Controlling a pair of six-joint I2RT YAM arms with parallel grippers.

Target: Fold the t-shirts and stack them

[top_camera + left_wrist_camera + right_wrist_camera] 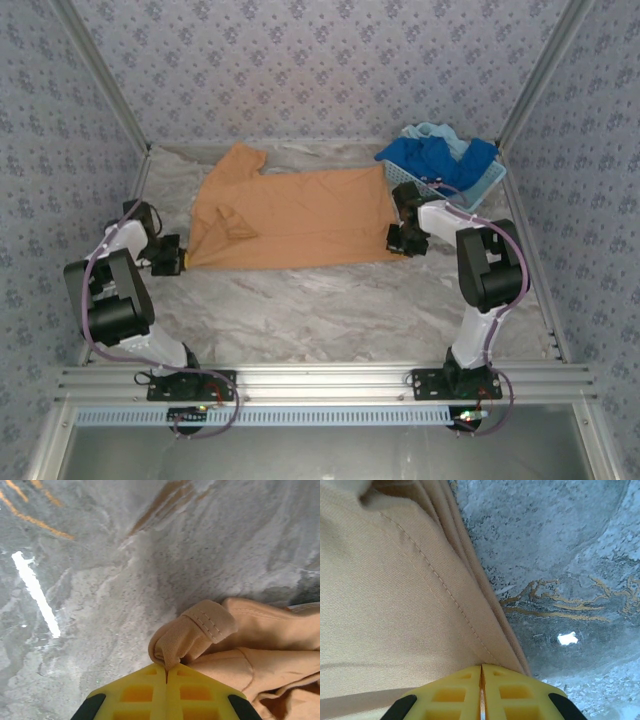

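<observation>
An orange-tan t-shirt (295, 218) lies spread across the middle of the marble table, its collar end to the left. My left gripper (180, 262) is at the shirt's near-left corner, shut on a bunched fold of the cloth (187, 637); its yellow fingertips (145, 680) meet around it. My right gripper (395, 240) is at the near-right corner, shut on the stitched hem (465, 615), which runs into its closed yellow fingertips (455, 680). Royal blue (430, 160) and pale aqua t-shirts (432, 131) lie heaped in the basket at the back right.
The light blue perforated basket (482, 186) stands at the back right corner, just behind the right arm. Bare marble tabletop (330, 310) stretches between the shirt and the arm bases. Patterned walls close in the table on three sides.
</observation>
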